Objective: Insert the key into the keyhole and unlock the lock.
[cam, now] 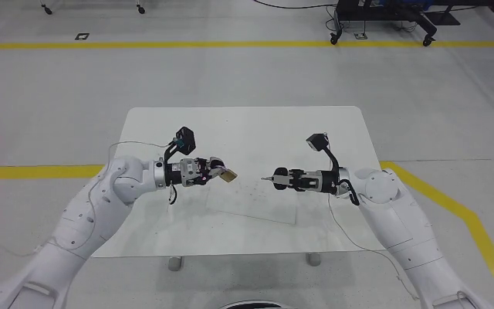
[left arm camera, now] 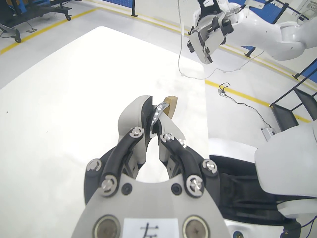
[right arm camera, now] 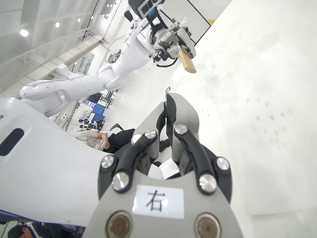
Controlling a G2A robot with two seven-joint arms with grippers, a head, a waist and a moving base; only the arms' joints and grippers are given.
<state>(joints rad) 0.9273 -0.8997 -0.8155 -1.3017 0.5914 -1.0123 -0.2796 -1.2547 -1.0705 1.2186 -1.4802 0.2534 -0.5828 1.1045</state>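
Facing across the table (cam: 247,123), well apart and raised: lock (cam: 227,175), clamped by its shackle in the left gripper (left arm camera: 154,116), base aimed at the key (right arm camera: 167,92), pinched blade-forward in the right gripper (right arm camera: 169,111), presumably to line up insertion.

Brass padlock (cam: 227,175), gripped by its silver shackle (left arm camera: 158,111), faces the slim key (cam: 268,179), apart.

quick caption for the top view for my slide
Above the table, left gripper holds the lock and right gripper the key, tips facing, not touching.
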